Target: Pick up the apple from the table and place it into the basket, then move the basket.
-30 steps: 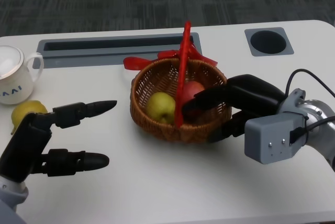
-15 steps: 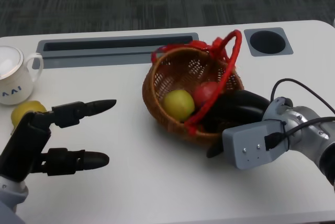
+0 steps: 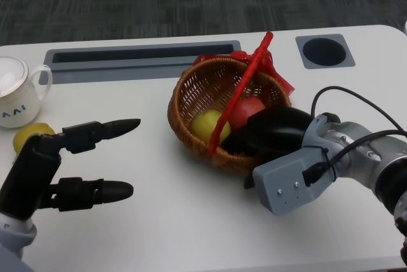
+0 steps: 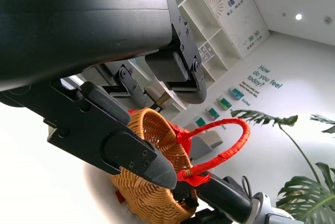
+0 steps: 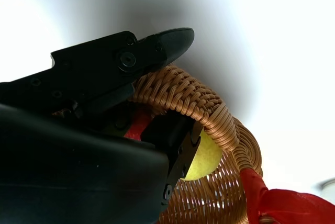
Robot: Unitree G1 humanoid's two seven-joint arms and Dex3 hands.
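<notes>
A brown wicker basket (image 3: 197, 91) with a red handle (image 3: 245, 91) stands tilted in the middle of the table. Inside lie a red apple (image 3: 249, 108) and a yellow-green apple (image 3: 206, 124). My right hand (image 3: 273, 131) grips the basket's near right rim, fingers inside and thumb under the outer wall. In the right wrist view the rim (image 5: 180, 90) sits between the fingers, with the yellow-green apple (image 5: 205, 153) behind. My left hand (image 3: 60, 167) hovers open over the table at the lower left, holding nothing. The left wrist view shows the basket (image 4: 152, 153) beyond its fingers.
A white mug (image 3: 16, 97) stands at the far left, with a yellow fruit (image 3: 28, 137) just in front of it, beside my left hand. A grey slot (image 3: 133, 56) runs along the back of the table, and a round recess (image 3: 324, 51) lies at the back right.
My right hand has taken the basket's rim and tipped it. The handle swung over. The left hand has stayed put.
</notes>
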